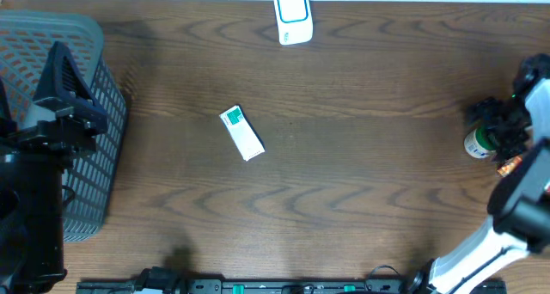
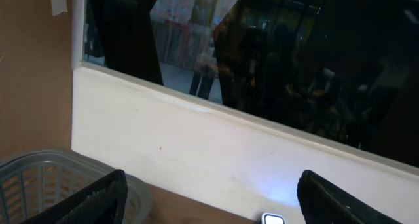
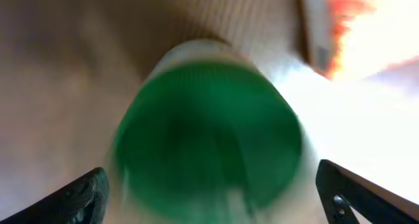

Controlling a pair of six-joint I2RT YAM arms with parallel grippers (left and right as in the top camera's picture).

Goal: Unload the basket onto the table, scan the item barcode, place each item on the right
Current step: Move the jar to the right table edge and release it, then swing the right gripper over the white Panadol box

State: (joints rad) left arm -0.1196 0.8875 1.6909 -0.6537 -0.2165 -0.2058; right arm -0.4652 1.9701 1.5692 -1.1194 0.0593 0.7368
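On the wooden table point(image 1: 361, 182) in the overhead view, a small bottle point(image 1: 475, 144) with a green cap stands at the far right edge of the frame, just under the dark head of the right arm. The right gripper point(image 3: 209, 178) is around it. In the blurred right wrist view the green cap fills the middle of the frame, and the two fingers point(image 3: 78, 198) sit in the lower corners, spread wide and clear of the bottle on both sides, so the pincer is open and grips nothing. A white scanner point(image 1: 293, 15) with a blue face stands at the top centre of the table. A white and green box point(image 1: 241, 132) lies flat near the middle, well apart from both arms. The left gripper point(image 2: 213, 185) hangs over the grey mesh basket point(image 1: 94, 36) at the left edge, its fingers wide apart with nothing between them.
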